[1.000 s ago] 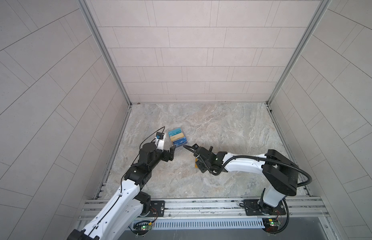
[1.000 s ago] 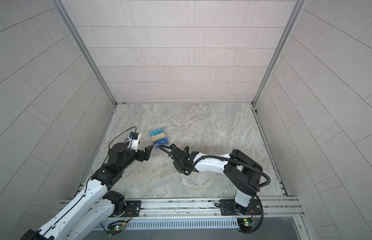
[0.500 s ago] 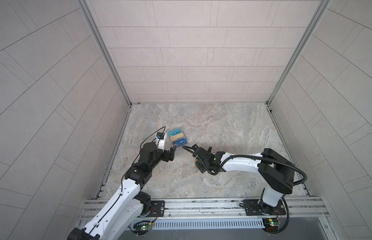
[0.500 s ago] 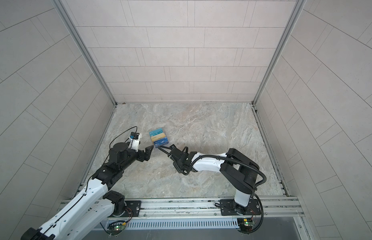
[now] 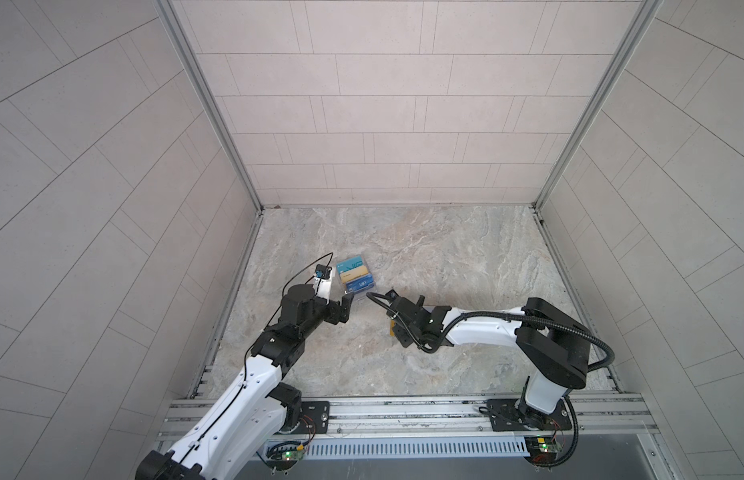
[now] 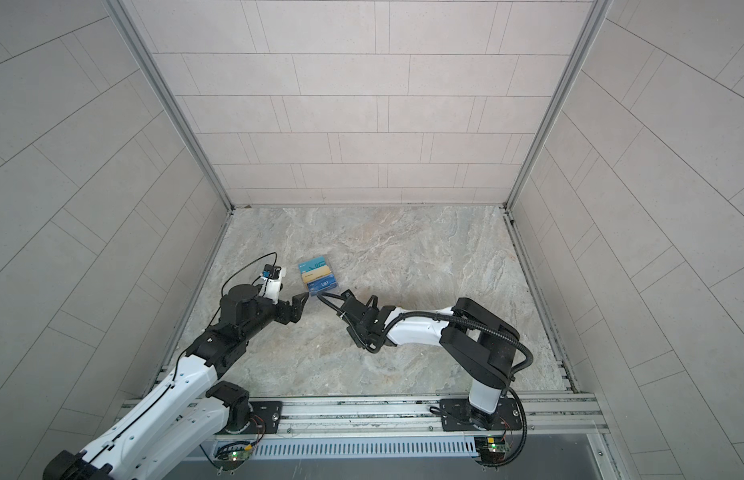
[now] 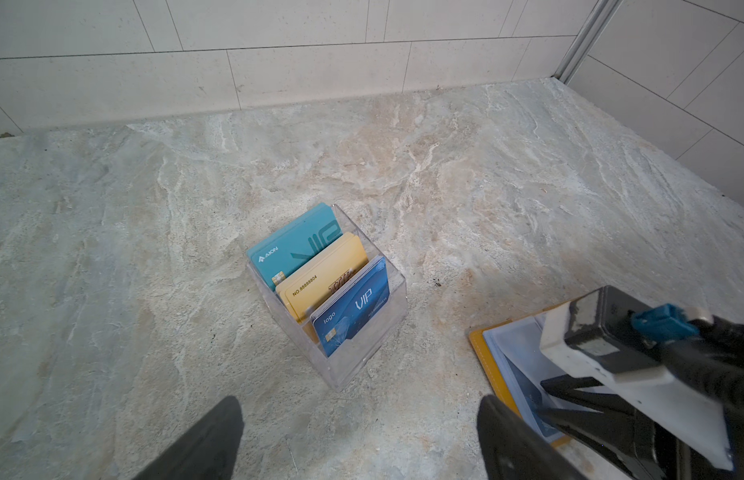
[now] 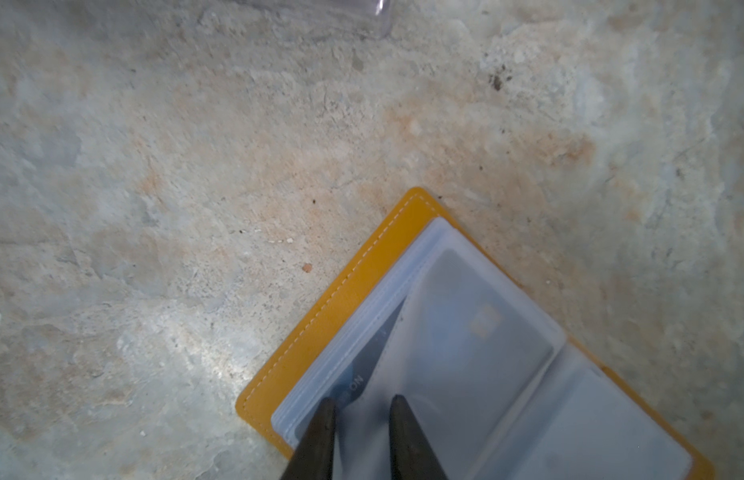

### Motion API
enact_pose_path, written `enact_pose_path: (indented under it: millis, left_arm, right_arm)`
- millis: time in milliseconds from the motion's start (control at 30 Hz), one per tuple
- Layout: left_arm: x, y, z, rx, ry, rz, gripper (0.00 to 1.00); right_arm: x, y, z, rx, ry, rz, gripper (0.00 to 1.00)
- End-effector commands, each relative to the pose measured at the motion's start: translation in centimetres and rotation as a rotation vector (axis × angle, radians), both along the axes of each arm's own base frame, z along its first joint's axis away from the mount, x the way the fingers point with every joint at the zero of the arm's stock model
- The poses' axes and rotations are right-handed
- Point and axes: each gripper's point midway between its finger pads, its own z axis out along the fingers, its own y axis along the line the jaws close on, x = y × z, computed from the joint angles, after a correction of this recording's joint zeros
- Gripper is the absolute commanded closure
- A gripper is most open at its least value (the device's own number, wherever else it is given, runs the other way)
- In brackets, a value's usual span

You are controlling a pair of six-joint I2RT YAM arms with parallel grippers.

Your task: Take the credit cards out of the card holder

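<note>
Right gripper (image 8: pixel 364 415) stands narrow, its two dark fingertips a small gap apart and set down on the clear sleeves of the open card holder (image 8: pixel 345 291); whether they already pinch anything I cannot tell. That holder lies flat on the stone table (image 8: pixel 195 166) just beside the clear stand (image 7: pixel 362 357), on the stand's side toward the right arm, not touching it. A blue card (image 8: pixel 376 355) pokes slantwise from under the top sleeve right ahead of the fingertips, and another of the credit cards (image 8: pixel 465 353) shows dimly through the plastic beside them. The step looks like drawing the first card free, so the tips should catch the card's exposed edge alone, not the floppy sleeve, and pull along the pocket's length, low and slow; otherwise the whole booklet may slide or lift with it. Left gripper (image 7: pixel 357 411) hangs wide open and empty just short of the stand, facing its filed cards (image 7: pixel 324 282), near enough to pin the holder's yellow cover if needed.
</note>
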Motion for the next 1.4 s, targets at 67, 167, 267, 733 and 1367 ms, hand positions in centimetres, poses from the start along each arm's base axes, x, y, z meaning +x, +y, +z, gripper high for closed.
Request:
enact_pose_path:
  millis: [67, 167, 267, 733, 1367]
  left_arm:
    - [0.1, -0.8, 0.9, -0.027, -0.009, -0.043, 0.10]
    - [0.1, -1.5, 0.5, -0.035, 0.017, -0.075, 0.12]
    - [0.0, -2.2, 0.1, -0.055, 0.046, -0.109, 0.15]
    - [-2.3, -8.4, -2.4, -0.053, 0.136, -0.325, 0.34]
    - [-1.5, -18.2, -7.0, -0.021, 0.271, -0.418, 0.60]
  right_arm:
    - [-1.2, -2.7, -1.0, -0.068, 0.045, -0.025, 0.82]
    - [-1.0, -2.7, -0.1, -0.058, 0.030, -0.023, 0.83]
    - [-0.8, -2.9, 0.9, -0.044, 0.016, -0.028, 0.86]
    - [-0.3, -5.0, 2.8, -0.019, -0.021, -0.102, 0.91]
    - [0.2, -9.2, 2.9, -0.037, -0.053, -0.256, 0.84]
